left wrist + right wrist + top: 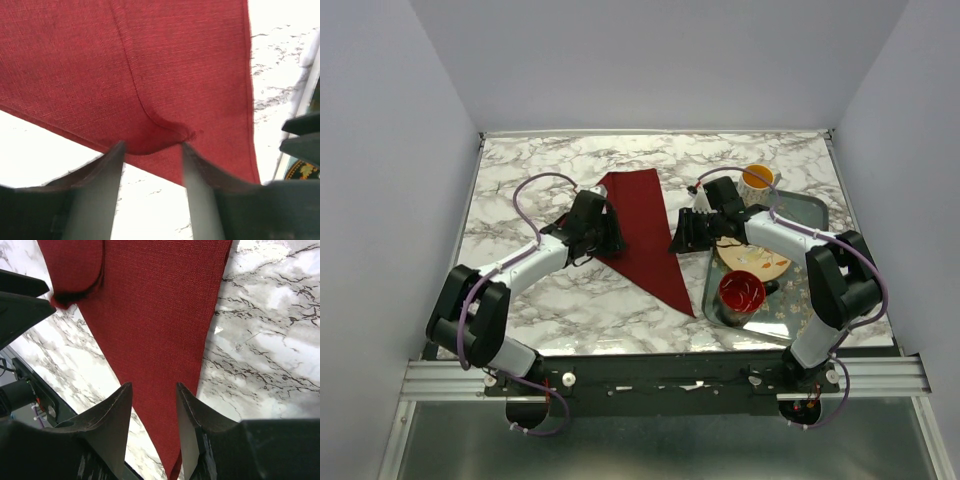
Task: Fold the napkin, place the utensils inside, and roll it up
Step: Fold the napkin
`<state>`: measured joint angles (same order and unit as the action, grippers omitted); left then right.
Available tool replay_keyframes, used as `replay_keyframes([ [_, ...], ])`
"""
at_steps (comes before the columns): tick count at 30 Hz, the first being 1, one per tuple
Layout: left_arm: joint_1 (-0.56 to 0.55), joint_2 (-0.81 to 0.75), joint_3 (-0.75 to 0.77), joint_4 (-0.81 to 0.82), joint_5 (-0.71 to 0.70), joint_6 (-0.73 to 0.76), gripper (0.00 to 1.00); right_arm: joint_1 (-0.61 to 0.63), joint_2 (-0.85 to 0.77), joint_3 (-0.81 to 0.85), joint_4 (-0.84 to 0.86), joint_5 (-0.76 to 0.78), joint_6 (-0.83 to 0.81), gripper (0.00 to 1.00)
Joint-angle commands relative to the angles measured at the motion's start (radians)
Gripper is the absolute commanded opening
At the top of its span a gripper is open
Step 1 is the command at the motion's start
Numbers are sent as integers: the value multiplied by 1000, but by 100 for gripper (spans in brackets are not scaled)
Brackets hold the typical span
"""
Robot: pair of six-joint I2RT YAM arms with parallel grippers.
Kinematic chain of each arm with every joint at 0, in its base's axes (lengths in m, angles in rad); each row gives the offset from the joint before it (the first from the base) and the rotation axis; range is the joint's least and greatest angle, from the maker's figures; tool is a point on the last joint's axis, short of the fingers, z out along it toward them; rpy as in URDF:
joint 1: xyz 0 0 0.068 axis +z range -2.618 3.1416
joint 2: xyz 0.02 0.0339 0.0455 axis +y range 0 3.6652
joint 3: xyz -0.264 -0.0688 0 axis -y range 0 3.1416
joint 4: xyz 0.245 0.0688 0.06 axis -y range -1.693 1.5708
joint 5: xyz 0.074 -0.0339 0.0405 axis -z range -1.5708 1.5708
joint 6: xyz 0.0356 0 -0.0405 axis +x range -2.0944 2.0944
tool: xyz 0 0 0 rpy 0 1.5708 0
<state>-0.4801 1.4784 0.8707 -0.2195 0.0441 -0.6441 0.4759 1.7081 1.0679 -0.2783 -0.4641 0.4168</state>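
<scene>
marble table (520, 180): napkin (645, 235) lies folded btwn the arms. left gripper (151, 148) jaws apart at its corner, right gripper (154, 387) parted over it, both empty. fold looks done; next needs the utensil (not spotted) fetched.

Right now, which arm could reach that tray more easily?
Right, probably. The right gripper, open, sits at the napkin's tray-side edge, with the tray next to its arm; the left gripper is across the napkin.
</scene>
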Motion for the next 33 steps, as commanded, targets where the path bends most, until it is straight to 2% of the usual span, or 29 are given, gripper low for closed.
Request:
replay_keyframes([
  [1,11,-72,11,19,34,15,76,1,25,6,19,-51,-26,49],
  [6,92,-119,13,28,167,-22,77,35,51,67,22,-82,-30,55],
  [9,178,-144,7,29,242,-51,74,69,91,105,25,-122,-32,64],
  [14,409,-129,-25,40,348,-117,67,128,165,208,25,-177,-21,71],
  [17,501,-84,-51,86,431,-178,63,153,203,248,24,-191,-15,72],
  [18,558,-57,-64,133,454,-201,60,158,211,256,22,-191,-15,72],
  [21,633,5,-136,282,575,-328,54,170,228,261,22,-189,-13,73],
  [23,643,31,-154,313,618,-356,51,173,237,256,21,-185,-15,73],
  [33,646,52,-220,422,585,-390,48,176,286,247,19,-173,0,70],
])
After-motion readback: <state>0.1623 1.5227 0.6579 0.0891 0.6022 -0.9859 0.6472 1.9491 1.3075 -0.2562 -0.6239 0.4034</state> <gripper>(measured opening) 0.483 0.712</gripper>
